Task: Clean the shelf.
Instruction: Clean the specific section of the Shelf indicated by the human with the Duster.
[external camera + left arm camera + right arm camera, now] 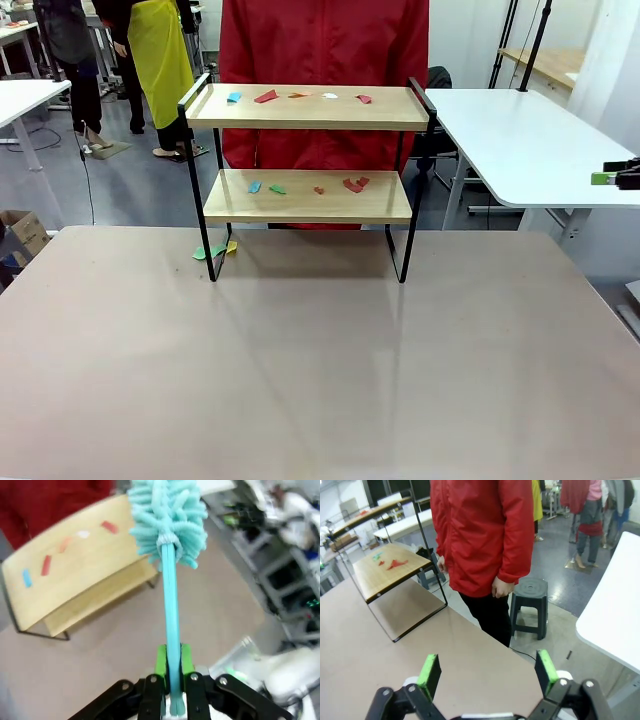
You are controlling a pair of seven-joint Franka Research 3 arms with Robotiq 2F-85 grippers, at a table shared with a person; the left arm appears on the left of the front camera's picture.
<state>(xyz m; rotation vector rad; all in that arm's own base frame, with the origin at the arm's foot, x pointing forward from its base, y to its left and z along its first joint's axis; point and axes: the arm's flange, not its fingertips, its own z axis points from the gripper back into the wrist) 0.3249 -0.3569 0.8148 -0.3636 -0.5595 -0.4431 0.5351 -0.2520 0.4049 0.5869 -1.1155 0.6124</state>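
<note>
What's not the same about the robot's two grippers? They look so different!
The left gripper is shut on the handle of a fluffy teal duster; the right gripper is wide open and holds nothing. The left gripper looks down onto the shelf; the right gripper faces a person in a red jacket standing next to the shelf. Both grippers are black with green pads.

Matt light-wood boards w/ thin black metal frame on shelf (pixel 300 120), table (pixel 320 380) smooth w/ faint sheen, duster (pixel 169 517) w/ fluffy chenille-type head + smooth plastic handle, jacket (pixel 480 530) smooth red cloth.
</note>
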